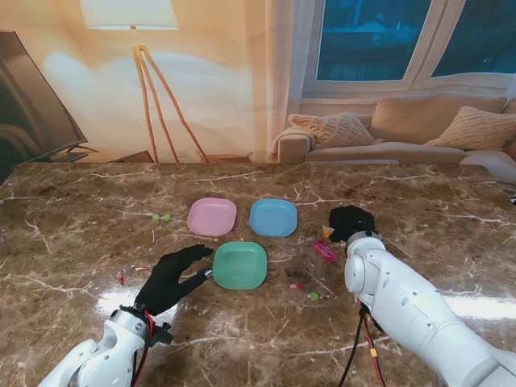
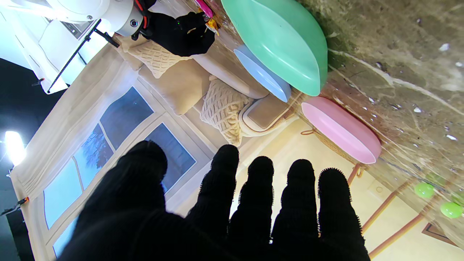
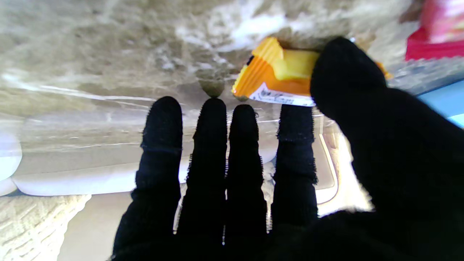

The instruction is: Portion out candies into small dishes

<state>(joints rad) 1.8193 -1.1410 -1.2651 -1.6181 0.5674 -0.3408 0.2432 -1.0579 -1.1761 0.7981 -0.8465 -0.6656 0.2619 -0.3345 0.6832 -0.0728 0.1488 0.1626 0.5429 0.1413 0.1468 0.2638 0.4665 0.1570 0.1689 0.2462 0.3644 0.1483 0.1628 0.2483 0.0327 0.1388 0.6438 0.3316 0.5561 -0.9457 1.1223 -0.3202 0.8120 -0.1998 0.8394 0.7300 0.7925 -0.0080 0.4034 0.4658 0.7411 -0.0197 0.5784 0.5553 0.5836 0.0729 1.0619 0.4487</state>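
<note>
Three small dishes sit mid-table: pink, blue and green, the green one nearest to me. My left hand hovers open just left of the green dish, fingers spread and holding nothing. My right hand is right of the blue dish, low over an orange-wrapped candy. In the right wrist view the four fingers are stretched out. The thumb tip rests against the orange candy, which lies on the marble. A pink-red candy lies just nearer to me.
Two green candies lie left of the pink dish. More small candies lie right of the green dish, and tiny red ones are at the left. The brown marble table stretches wide on all sides.
</note>
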